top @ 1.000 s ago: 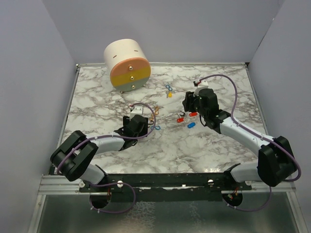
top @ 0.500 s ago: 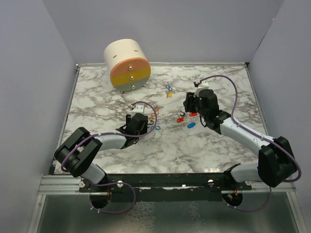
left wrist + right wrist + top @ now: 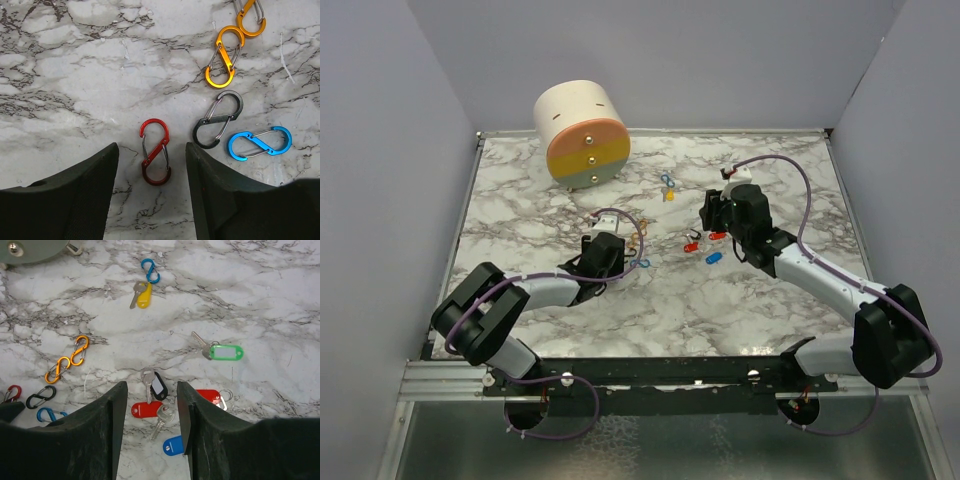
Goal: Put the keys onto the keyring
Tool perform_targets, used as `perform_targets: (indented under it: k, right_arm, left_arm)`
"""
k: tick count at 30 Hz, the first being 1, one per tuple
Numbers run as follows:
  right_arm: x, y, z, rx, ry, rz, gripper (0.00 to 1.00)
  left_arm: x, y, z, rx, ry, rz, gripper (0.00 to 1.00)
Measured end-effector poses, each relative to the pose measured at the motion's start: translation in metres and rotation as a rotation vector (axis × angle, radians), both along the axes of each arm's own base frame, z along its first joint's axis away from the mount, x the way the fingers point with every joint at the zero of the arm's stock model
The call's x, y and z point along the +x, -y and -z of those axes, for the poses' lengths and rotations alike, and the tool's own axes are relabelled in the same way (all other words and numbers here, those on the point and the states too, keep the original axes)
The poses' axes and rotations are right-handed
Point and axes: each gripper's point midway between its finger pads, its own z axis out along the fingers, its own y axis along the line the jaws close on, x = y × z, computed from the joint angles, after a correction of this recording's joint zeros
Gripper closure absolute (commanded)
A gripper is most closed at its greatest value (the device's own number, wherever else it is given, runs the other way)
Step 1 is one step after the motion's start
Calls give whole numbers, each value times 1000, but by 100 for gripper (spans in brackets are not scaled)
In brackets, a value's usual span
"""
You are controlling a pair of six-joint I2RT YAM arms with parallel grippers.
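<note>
Left gripper [image 3: 151,148] sits nearest, its fingers [image 3: 75,195] spread either side of a red S-clip [image 3: 155,152] on the marble table [image 3: 75,75] without touching it. Farther right, the right gripper [image 3: 151,386] hangs with jaws apart over black-, red- and blue-tagged keys [image 3: 159,386]; a green-tagged key [image 3: 226,352] and a yellow-tagged key [image 3: 143,294] lie beyond

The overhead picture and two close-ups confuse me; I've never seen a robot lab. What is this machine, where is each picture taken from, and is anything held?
Two robot arms are bolted at a marble table's near edge. The overhead camera looks down from behind them; each close-up comes from a camera on one wrist, the dark shapes being its fingers. The left end effector stands open around a red S-shaped clip. The right end effector hangs open over tagged keys. Nothing is held.
</note>
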Motion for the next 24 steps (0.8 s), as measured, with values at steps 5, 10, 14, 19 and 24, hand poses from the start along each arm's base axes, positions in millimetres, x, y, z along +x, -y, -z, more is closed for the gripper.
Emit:
perform_targets:
  k: [5,10,14,19,24]
  right_arm:
    - [0,1,0,-2,-1,3,56]
    - [-1,2,-3,0,4,6,56]
    - [-1,2,-3,0,5,6,56]
    - [-1,2,-3,0,5,7,57]
    - [-1,2,-3,-1,6,10,57]
  left_arm:
    - [-1,1,0,-8,-3,2,50]
    - [-1,1,0,-10,-7,1,70]
    - [-2,1,1,-12,-12,3,79]
    - [-3,3,0,-19,-13,6,97]
    - [-3,3,0,-22,-16,9,100]
